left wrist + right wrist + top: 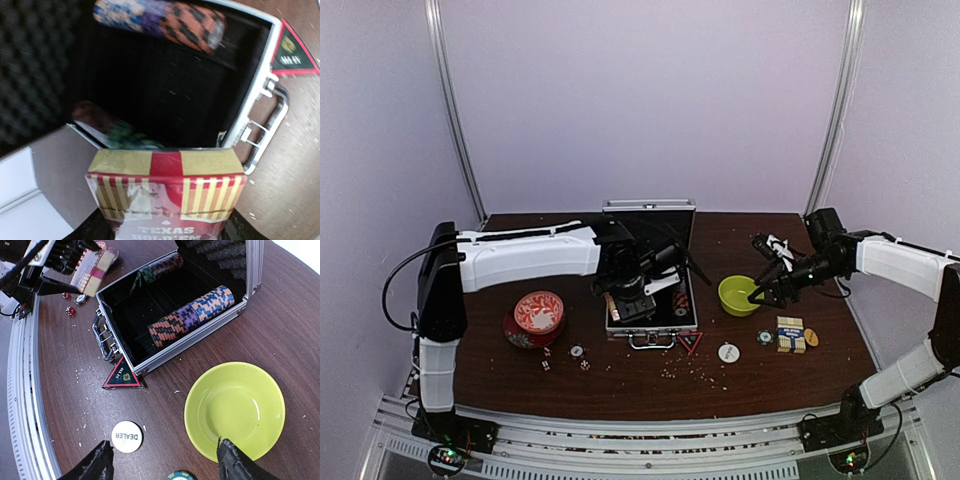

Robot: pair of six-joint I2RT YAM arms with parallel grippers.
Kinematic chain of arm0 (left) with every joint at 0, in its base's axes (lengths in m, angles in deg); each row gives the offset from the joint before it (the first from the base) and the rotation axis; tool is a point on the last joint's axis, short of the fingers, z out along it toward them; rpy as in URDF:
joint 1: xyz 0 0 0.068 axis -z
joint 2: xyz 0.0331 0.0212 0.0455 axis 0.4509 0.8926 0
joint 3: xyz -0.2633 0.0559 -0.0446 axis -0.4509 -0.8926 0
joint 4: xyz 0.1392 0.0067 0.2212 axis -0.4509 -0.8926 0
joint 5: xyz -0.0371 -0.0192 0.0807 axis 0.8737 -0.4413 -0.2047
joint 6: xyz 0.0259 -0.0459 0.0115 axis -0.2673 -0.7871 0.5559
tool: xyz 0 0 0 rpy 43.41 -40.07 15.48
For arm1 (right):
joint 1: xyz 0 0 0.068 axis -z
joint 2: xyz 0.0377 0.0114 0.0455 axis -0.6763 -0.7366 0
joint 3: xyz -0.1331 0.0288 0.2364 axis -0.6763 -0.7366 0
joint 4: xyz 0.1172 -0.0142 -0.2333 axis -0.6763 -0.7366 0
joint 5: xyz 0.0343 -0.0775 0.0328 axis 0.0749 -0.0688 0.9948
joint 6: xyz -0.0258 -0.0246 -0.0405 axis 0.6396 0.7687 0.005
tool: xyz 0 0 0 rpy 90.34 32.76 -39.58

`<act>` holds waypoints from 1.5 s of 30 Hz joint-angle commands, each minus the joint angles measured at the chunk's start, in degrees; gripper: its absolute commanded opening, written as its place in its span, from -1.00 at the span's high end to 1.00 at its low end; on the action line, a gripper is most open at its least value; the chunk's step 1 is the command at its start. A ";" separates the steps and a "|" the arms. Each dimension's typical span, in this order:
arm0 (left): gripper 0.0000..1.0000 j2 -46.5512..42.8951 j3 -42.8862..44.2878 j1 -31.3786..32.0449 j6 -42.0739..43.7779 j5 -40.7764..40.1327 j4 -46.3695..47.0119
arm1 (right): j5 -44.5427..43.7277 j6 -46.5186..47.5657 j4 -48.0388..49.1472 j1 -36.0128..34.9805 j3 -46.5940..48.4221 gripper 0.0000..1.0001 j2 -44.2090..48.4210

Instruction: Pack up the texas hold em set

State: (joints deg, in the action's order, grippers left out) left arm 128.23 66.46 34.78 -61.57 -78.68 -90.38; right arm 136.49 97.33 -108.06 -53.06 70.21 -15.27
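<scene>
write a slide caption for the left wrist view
Left gripper holds a card deck above the open case.

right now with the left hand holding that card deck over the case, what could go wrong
The card deck in the left hand hangs over the near edge of the open case; it could catch the rim or land on the chip rows instead of the bare floor. The right hand is open above the green bowl and dealer button, and might knock them when it moves.

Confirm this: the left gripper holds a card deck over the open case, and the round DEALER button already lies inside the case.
Wrong on the button. The DEALER button lies on the table, outside the case, as the right wrist view shows. The left gripper does hold a card deck over the open case.
</scene>
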 commanded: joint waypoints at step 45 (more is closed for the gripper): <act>-0.30 14.56 2.52 -9.88 34.79 0.61 32.63 | -1.71 -1.48 1.07 0.13 -0.55 -0.43 -0.47</act>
State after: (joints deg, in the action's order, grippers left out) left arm 141.16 66.99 26.00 -27.37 -78.94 -59.01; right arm 135.16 96.06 -107.45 -53.06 70.19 -15.42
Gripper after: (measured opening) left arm 0.656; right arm 0.715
